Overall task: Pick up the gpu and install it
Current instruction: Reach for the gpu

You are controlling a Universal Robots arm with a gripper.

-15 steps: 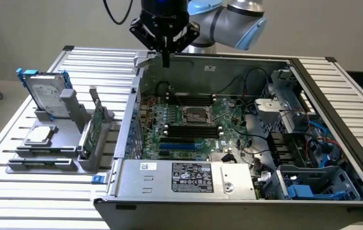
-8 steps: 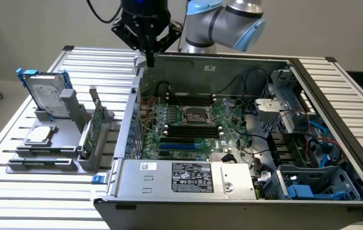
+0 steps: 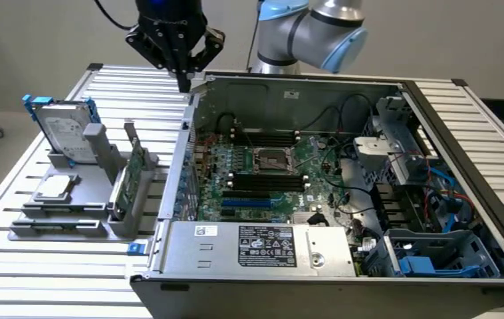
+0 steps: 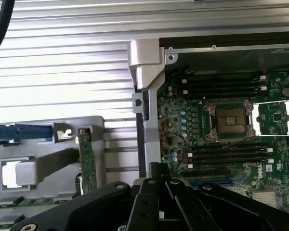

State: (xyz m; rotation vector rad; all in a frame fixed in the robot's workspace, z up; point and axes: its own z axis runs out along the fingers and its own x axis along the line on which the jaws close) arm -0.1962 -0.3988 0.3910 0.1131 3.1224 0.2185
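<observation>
At the exterior view's left, a silver hard drive (image 3: 64,129) stands in a grey holder (image 3: 97,149) on the slatted metal counter (image 3: 48,279). Just to its right in the same holder, the gpu (image 3: 127,183) stands on edge, its green board upright, near the outer wall of the open computer case (image 3: 323,90).

I judge the card light and stiff but fragile. The upper board edge or the bracket end looks the safest place to pinch, clear of the cooler and the contact strip.

The pincer (image 3: 183,84) hangs above the case's far corner, well apart from the card, its fingers pressed together on nothing. Further right the motherboard (image 3: 261,166) lies inside the case.

The counter's ribs give a firm, level base, though the gap between holder and case wall is tight. A plain grey wall stands behind.
</observation>
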